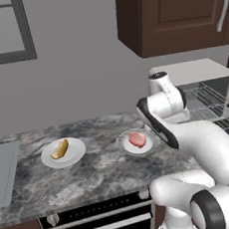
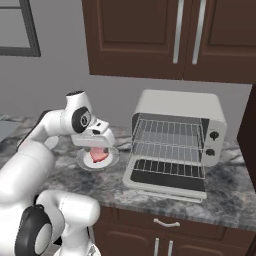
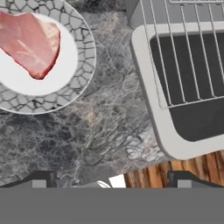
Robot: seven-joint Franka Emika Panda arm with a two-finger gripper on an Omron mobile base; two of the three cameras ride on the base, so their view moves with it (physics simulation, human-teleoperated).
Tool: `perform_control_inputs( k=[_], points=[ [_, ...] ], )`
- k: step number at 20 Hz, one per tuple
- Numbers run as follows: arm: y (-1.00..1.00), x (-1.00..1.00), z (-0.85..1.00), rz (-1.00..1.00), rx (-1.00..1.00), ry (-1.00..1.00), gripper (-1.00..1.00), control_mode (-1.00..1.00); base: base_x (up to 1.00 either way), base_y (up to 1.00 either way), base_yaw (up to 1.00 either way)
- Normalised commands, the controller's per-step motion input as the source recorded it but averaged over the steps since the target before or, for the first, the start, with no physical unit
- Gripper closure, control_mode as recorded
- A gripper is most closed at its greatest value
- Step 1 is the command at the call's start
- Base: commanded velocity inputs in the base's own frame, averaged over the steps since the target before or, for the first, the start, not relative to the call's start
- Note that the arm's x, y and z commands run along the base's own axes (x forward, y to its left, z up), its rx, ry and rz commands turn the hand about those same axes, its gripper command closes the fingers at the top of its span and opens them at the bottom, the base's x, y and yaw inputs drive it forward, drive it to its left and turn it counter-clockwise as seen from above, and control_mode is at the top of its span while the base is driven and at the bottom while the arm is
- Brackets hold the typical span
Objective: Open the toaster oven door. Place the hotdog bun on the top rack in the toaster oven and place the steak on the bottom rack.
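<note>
Toaster oven door (image 2: 167, 180) lies folded down; steak (image 2: 98, 156) on its plate (image 2: 113, 161); gripper (image 3: 112, 179) open above counter (image 3: 87, 131).

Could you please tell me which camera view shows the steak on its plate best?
The hand view: the steak fills the upper left, close and unobstructed, its pink grain clear on the plate. The left base view shows it small on the counter beside the arm. In the right base view the arm's hand partly hides it.

I can read no text, brand, number or sign from here. The toaster oven (image 2: 177, 142) right of my gripper has two dark knobs (image 2: 213, 143) with no legible markings, and the range panel (image 1: 96, 209) below is too blurred.
</note>
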Motion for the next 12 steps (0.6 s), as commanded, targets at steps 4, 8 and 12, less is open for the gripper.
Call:
perform_control_inputs(
  k=[4, 8, 12],
  points=[
    [0.42, 0.08, 0.01, -0.09, -0.02, 0.02, -1.00, -1.00, 0.00, 0.00, 0.00],
    [0.40, 0.13, 0.01, -0.10, 0.00, 0.07, -1.00, -1.00, 0.00, 0.00, 0.00],
    [0.33, 0.10, 0.02, -0.09, 0.00, 0.01, -1.00, -1.00, 0.00, 0.00, 0.00]
  ],
)
